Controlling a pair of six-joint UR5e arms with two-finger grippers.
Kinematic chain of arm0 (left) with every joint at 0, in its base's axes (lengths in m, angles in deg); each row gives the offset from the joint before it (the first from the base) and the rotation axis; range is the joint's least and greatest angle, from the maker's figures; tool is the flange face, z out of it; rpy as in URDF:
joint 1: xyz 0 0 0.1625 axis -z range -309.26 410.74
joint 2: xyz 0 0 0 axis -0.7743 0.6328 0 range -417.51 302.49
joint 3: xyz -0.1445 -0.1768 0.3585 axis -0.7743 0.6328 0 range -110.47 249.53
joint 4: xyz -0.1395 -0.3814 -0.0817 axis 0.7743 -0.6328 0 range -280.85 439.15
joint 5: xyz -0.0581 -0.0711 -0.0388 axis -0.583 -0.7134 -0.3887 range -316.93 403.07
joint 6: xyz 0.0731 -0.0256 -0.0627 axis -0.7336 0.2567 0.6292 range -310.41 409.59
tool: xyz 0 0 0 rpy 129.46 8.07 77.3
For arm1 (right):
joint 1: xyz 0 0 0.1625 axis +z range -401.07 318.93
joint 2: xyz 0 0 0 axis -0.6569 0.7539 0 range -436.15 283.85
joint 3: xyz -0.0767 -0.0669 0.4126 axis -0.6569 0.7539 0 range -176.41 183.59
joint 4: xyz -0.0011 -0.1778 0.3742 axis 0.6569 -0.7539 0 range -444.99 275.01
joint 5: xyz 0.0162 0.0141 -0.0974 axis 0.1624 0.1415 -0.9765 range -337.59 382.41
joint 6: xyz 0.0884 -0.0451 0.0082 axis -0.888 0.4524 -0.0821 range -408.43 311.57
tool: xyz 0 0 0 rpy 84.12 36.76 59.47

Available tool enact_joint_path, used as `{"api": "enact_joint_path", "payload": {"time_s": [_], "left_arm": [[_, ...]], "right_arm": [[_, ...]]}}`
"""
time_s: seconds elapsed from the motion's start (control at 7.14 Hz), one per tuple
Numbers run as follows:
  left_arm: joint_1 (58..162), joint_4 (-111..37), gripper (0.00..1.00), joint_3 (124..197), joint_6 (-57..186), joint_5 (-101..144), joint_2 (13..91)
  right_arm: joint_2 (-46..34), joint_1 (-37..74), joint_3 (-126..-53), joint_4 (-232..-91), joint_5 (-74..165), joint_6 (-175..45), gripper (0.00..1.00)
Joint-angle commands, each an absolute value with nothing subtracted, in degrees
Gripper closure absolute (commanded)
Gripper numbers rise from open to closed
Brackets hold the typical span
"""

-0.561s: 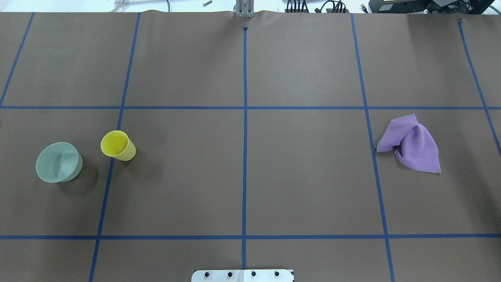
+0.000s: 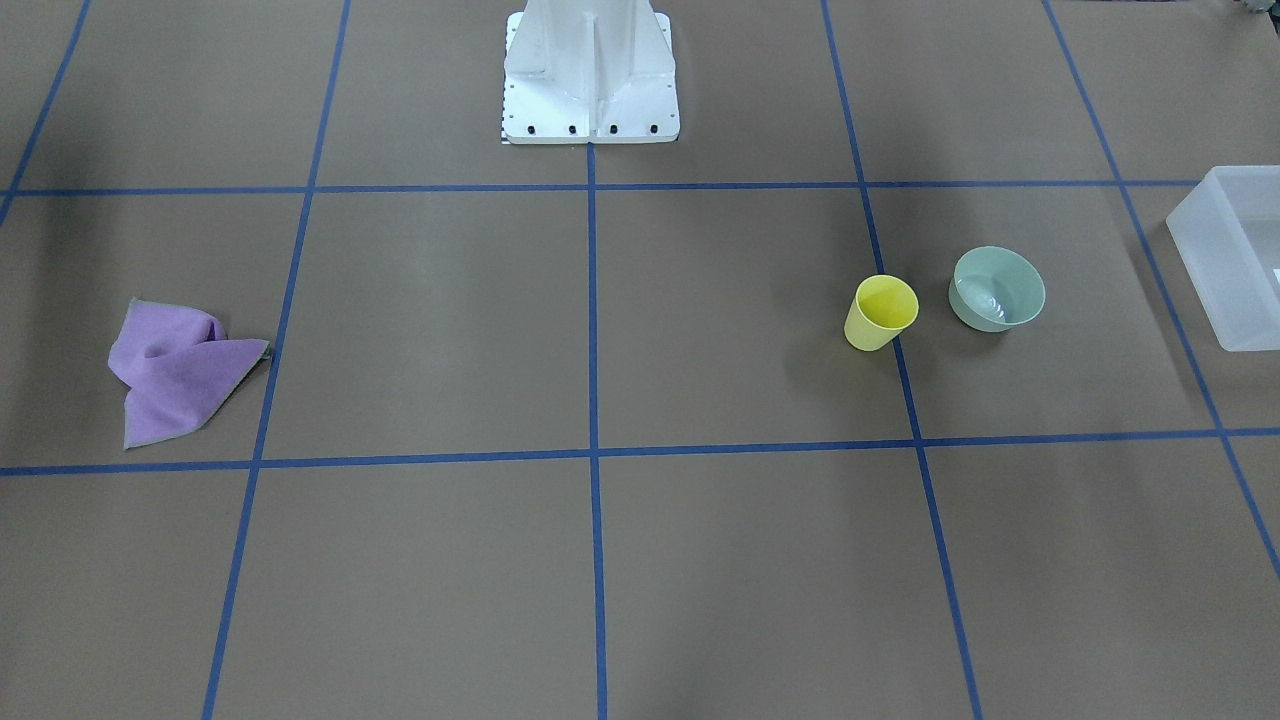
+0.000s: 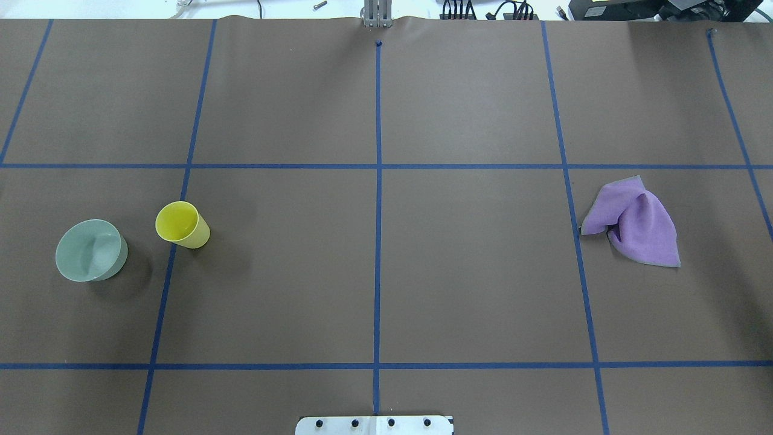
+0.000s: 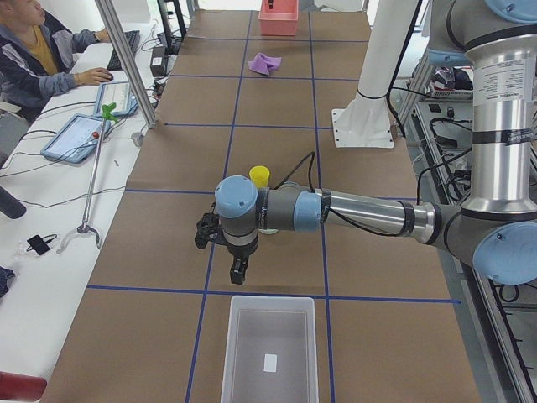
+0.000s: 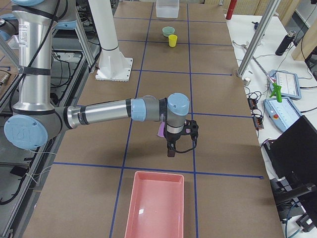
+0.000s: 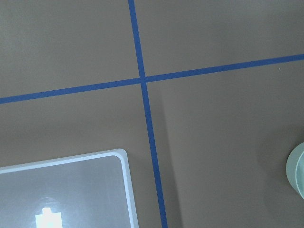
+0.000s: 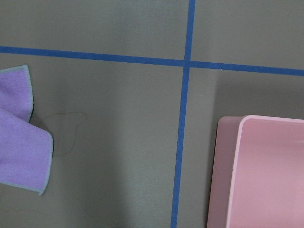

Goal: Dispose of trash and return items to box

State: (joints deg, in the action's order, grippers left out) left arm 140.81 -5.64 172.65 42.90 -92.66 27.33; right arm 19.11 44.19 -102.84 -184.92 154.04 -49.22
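Since the bowl [image 3: 90, 250] and cup [image 3: 181, 225] stand close together outside the box [image 2: 1205, 270], I judge collecting hasn't begun, and, unable to tell whether the left gripper [image 4: 238, 273] or right gripper [image 5: 170, 151] is spread or closed, I'd next descend on the bowl.

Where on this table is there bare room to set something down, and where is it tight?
Bare: the whole middle stretch between the yellow cup and the purple cloth, plus the far row beyond them. Tight: the robot's left end, where the bowl stands close beside the cup, apart from it, with the box further out.
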Motion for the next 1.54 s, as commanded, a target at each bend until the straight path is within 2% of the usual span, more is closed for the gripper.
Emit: {"api": "enact_joint_path", "payload": {"time_s": [0.0,1.4], "left_arm": [[140.83,-5.85,0.01,172.54,42.82,-92.37,27.22],[140.3,-5.93,0.01,174.29,44.22,-92.98,27.75]], "right_arm": [[19.04,44.1,-102.84,-184.92,154.07,-49.22,0.0],[19.13,44.19,-102.67,-183.34,154.07,-49.22,0.0]]}}
